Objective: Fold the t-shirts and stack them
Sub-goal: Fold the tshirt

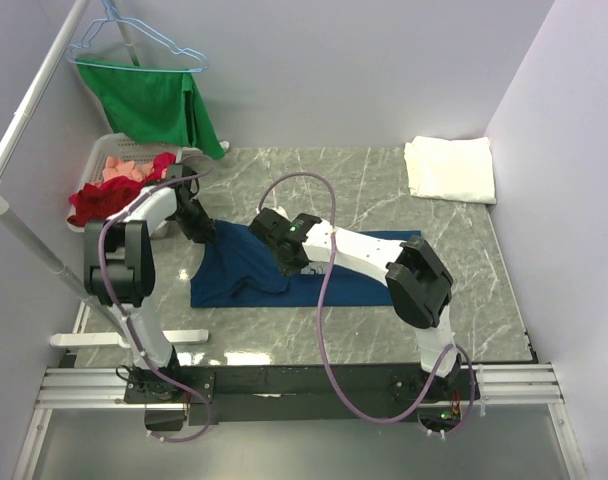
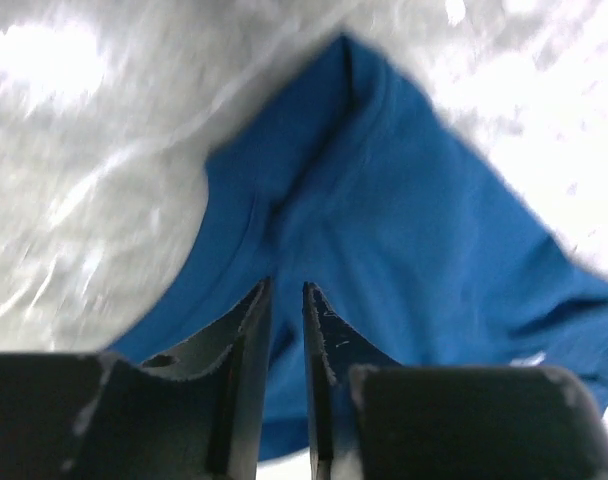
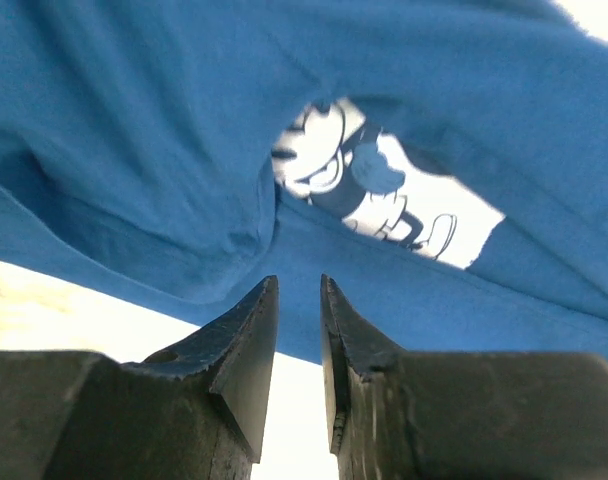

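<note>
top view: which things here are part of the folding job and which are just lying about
job: navy t-shirt, white t-shirt
lying about: green cloth on blue hanger, basket, red clothes in it

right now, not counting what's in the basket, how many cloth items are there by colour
blue shirt: 1
white shirt: 1
green cloth: 1
total: 3
</note>
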Robot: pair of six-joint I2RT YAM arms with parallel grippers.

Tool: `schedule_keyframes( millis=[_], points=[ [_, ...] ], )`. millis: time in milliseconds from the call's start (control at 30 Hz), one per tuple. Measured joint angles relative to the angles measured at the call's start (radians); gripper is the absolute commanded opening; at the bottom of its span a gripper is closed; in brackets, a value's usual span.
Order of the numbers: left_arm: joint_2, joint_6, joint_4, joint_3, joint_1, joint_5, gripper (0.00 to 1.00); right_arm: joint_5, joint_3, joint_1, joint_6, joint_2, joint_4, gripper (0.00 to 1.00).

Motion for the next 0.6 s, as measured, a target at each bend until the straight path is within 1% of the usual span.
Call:
schedule_keyframes(
  millis=[100, 233, 367, 600],
  points=[
    [-0.078, 0.018, -0.019, -0.034, -0.011, -0.005, 0.27, 0.004, 0.048, -0.013, 0.011, 0.005, -0.005, 0.31],
    [-0.162, 0.035, -0.031, -0.080, -0.058, 0.004, 0.27, -0.002, 0.109, -0.032, 0.018, 0.027, -0.006, 0.31],
    [-0.188, 0.039, -0.031, -0.153, -0.090, 0.025, 0.27, -0.011, 0.130, -0.041, 0.017, 0.051, -0.007, 0.31],
    [-0.191, 0.039, -0.026, -0.266, -0.115, 0.025, 0.26, -0.024, 0.125, -0.041, 0.014, 0.069, -0.010, 0.31]
  ],
)
